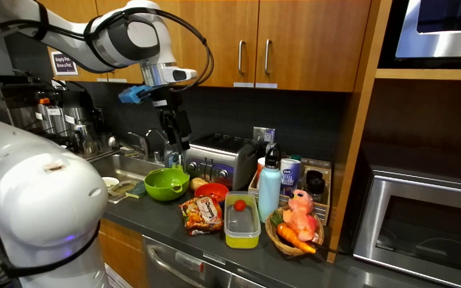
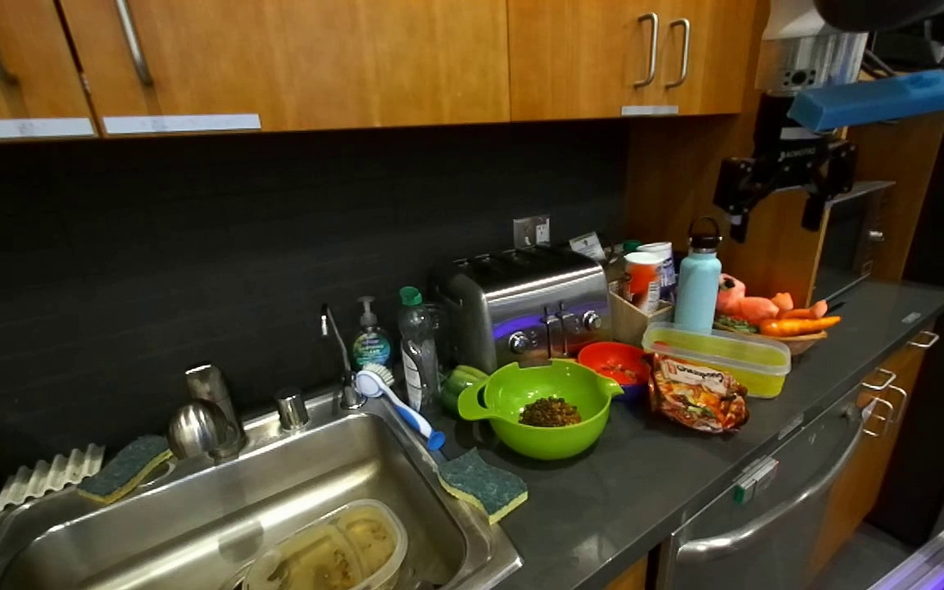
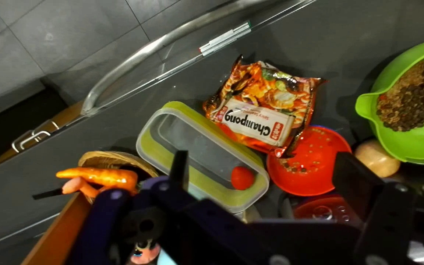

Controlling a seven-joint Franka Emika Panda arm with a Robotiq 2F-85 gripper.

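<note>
My gripper [image 3: 262, 156] is open and empty, held in the air above the counter; it also shows in both exterior views [image 1: 184, 145] [image 2: 775, 225]. Below it in the wrist view lie a yellow-green plastic container [image 3: 201, 147] with a red tomato [image 3: 242, 178] inside, and a red bowl [image 3: 317, 165] with a few bits in it. An orange Champong noodle packet [image 3: 263, 106] lies beside the container and overlaps the red bowl's edge. A green bowl [image 2: 550, 434] holds brown crumbly pieces [image 2: 550, 412]. The gripper touches none of these.
A silver toaster [image 1: 220, 160] stands at the back wall. A light blue bottle [image 1: 269, 192] stands beside a wicker basket [image 1: 272, 236] with a carrot [image 1: 294, 239] and a pink plush toy [image 1: 300, 216]. A sink [image 2: 275, 483] and sponge [image 2: 484, 483] lie beyond the green bowl. Cabinets [image 1: 314, 44] hang above.
</note>
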